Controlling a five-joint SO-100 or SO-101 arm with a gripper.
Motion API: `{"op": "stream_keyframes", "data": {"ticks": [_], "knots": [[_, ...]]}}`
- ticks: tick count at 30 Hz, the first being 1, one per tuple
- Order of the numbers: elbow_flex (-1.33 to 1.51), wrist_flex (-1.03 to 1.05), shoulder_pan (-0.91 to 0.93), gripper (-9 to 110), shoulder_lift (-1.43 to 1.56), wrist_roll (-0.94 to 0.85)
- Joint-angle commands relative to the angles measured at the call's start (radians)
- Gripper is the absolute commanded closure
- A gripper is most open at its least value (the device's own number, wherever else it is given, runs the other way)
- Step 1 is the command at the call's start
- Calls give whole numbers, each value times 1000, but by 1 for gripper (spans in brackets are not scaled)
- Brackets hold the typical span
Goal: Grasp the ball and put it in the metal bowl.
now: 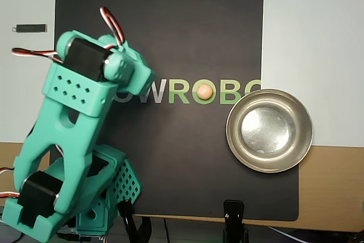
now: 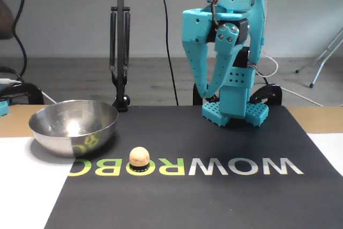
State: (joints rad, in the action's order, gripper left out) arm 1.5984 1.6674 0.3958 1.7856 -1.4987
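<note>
The small peach-orange ball sits on a green printed letter of the black mat, just beside the shiny round steel bowl but untouched. The teal pincer hangs above the mat, well apart from the ball, apparently holding nothing; how wide it stands I cannot tell. This looks like the approach step: next it must swing toward the ball and descend over it.

Peach ball on green letter, empty steel bowl nearby
</note>
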Motion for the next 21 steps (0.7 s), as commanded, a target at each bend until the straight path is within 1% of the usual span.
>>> {"op": "stream_keyframes", "data": {"ticks": [1, 11, 21], "knots": [[0, 8, 11, 101, 2, -8], [0, 6, 61, 101, 0, -9], [-2, 6, 160, 101, -3, -9]]}}
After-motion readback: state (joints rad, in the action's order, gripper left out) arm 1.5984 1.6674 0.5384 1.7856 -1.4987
